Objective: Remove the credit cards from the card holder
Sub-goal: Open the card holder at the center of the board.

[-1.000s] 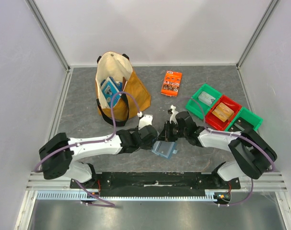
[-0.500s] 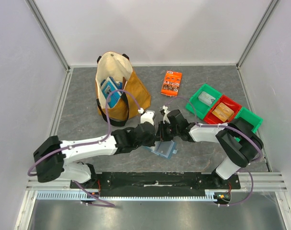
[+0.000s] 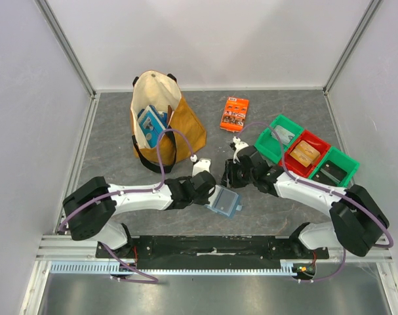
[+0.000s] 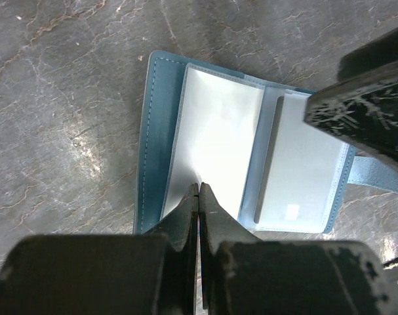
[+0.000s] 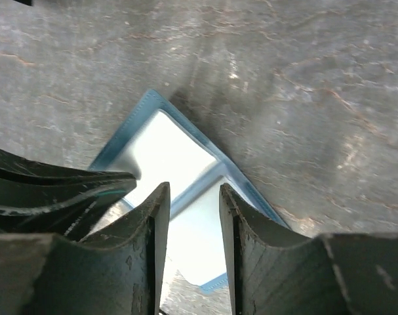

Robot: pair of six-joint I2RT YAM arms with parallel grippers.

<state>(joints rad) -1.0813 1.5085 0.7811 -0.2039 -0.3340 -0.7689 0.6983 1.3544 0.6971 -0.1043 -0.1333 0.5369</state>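
Note:
The light-blue card holder (image 3: pixel 226 202) lies open and flat on the grey table between the two arms. In the left wrist view its blue cover (image 4: pixel 157 131) frames two clear pockets washed white by glare. My left gripper (image 4: pixel 199 187) is shut on the near edge of the left pocket leaf. My right gripper (image 5: pixel 193 187) hovers open just above the holder (image 5: pixel 176 154), nothing between its fingers; one of those fingers (image 4: pixel 366 115) crosses the left wrist view's upper right. The credit cards are hidden; I cannot make them out in the pockets.
A tan tote bag (image 3: pixel 160 125) holding a blue-and-white box stands at the back left. An orange printed packet (image 3: pixel 234 113) lies behind the grippers. Green and red bins (image 3: pixel 307 152) sit in a row at the right.
My left gripper has closed onto the holder's near edge. My right gripper has opened and its arm has swung, elbow moving right. The holder now lies flatter.

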